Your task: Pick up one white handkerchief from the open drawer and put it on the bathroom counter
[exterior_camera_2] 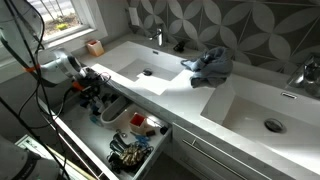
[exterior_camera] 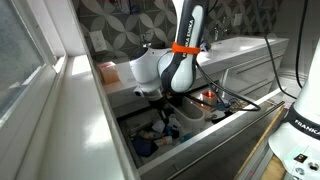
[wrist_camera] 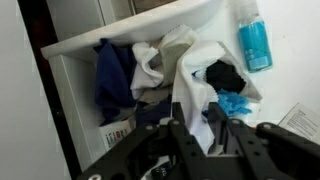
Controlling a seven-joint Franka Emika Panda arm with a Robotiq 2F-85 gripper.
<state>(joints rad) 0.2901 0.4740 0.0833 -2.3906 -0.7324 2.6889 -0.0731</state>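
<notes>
The drawer (wrist_camera: 130,35) is open and cluttered with cloths; it shows in both exterior views (exterior_camera: 215,143) (exterior_camera_2: 160,148). My gripper (wrist_camera: 198,130) hangs over it, closing on a white handkerchief (wrist_camera: 190,85) that lies crumpled under the fingers. Another white cloth (wrist_camera: 150,65) and a dark blue cloth (wrist_camera: 113,75) lie beside it. In the exterior views the gripper (exterior_camera: 157,98) (exterior_camera_2: 90,85) is low over the drawer's end. The bathroom counter (exterior_camera_2: 180,95) (exterior_camera: 250,45) runs above the drawer.
A blue-grey cloth (exterior_camera_2: 208,66) lies on the counter between the two basins. A blue bottle (wrist_camera: 254,45) and crumpled blue item (wrist_camera: 232,103) sit in the drawer. The white window sill (exterior_camera: 60,110) flanks the drawer. A chrome faucet (exterior_camera_2: 157,38) stands behind a basin.
</notes>
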